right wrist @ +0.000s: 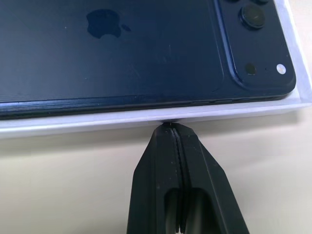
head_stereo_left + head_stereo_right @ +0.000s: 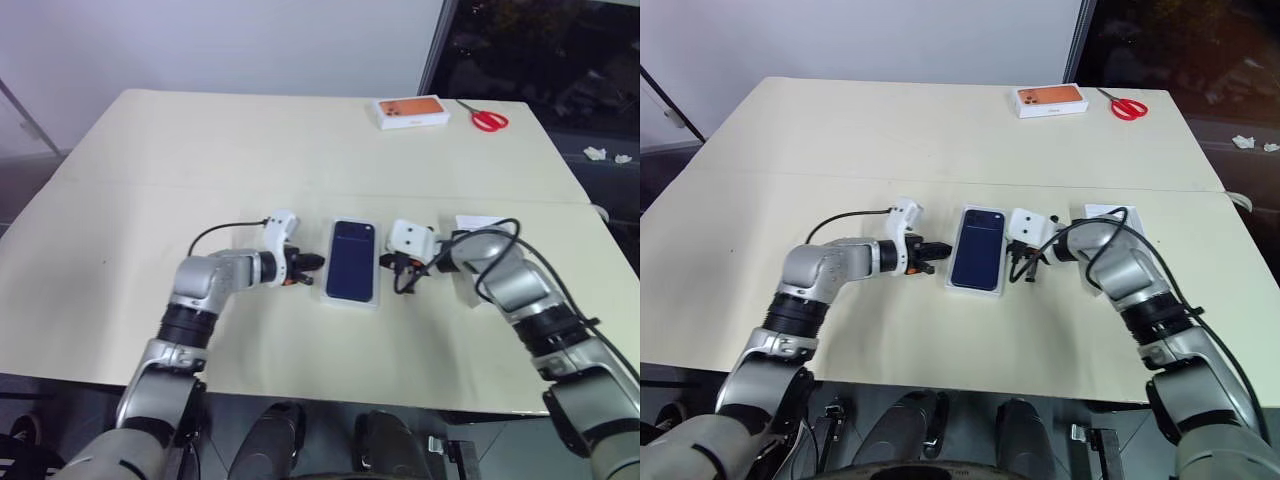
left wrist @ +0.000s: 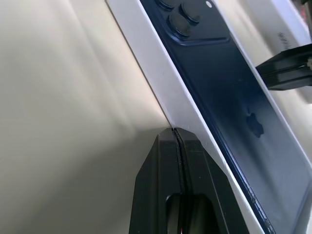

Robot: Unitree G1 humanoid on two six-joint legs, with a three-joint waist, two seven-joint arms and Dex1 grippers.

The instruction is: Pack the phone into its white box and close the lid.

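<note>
The white box [image 2: 352, 297] lay flat near the middle of the table [image 2: 200, 150], long side running from 12 to 6 o'clock. The phone [image 2: 351, 260] lay in it, dark back up, its camera cluster at the 12 o'clock end, a thin white rim showing all round it.

My left gripper [image 2: 310, 262] came at the box from 9 o'clock, fingers clenched tight together on nothing, their tips against the left long wall. My right gripper [image 2: 385, 264] came in from 3 o'clock, fingers likewise pressed shut and empty, tips at the right long wall near the camera end. So the box sat pinned between my two hands.

From 12 o'clock of the box the table ran bare and wide; toward 6 o'clock a narrower strip lay before the table's near edge.

A white piece [image 2: 478, 224] lay at 3 o'clock, partly behind my right forearm. Far off at 1 o'clock sat a box with an orange phone picture [image 2: 411, 112], with red scissors [image 2: 486, 119] just beside it
</note>
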